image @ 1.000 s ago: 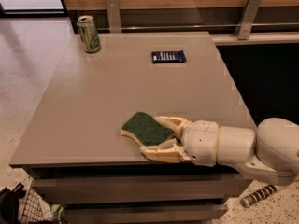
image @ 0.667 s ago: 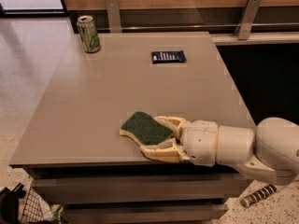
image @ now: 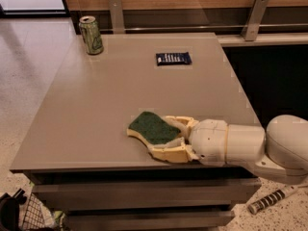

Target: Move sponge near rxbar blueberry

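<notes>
The sponge (image: 151, 126), green top over yellow foam, lies flat on the grey table (image: 96, 109) near its front edge. My gripper (image: 161, 136) reaches in from the right at table height. Its cream fingers (image: 168, 154) sit on either side of the sponge's right part and touch it, so it is shut on the sponge. The rxbar blueberry (image: 173, 58), a dark blue wrapper with white lettering, lies flat at the back of the table, well beyond the sponge.
A green drink can (image: 91, 35) stands at the table's back left corner. A wall rail with metal brackets (image: 253, 16) runs behind the table. A wire basket (image: 29, 215) and a striped tool (image: 272, 199) are on the floor.
The sponge and the gripper have shifted very slightly to the right. The bar and the can have not moved.
</notes>
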`<action>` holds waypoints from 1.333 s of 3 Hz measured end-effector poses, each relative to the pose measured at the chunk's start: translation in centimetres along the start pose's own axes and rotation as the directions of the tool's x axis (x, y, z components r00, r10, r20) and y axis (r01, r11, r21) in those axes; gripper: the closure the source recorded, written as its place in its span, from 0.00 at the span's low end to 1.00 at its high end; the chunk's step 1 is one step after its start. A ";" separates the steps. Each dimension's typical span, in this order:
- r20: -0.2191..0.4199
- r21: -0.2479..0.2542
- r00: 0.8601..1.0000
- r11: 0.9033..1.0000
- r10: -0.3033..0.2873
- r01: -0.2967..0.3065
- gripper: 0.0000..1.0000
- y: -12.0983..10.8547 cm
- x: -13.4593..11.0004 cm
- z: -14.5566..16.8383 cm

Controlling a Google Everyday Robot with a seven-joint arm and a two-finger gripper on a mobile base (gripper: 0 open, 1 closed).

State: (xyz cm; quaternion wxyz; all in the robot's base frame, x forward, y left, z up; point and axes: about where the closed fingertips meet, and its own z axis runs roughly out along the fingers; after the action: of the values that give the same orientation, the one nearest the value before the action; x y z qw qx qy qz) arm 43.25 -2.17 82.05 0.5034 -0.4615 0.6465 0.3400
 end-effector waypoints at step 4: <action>-0.094 0.265 0.989 0.961 0.113 -0.085 1.00 -19.4 -3.3 -10.4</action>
State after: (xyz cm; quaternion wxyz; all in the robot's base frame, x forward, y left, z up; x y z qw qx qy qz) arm 58.17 -17.42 88.46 0.5063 -0.3761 0.7341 0.2516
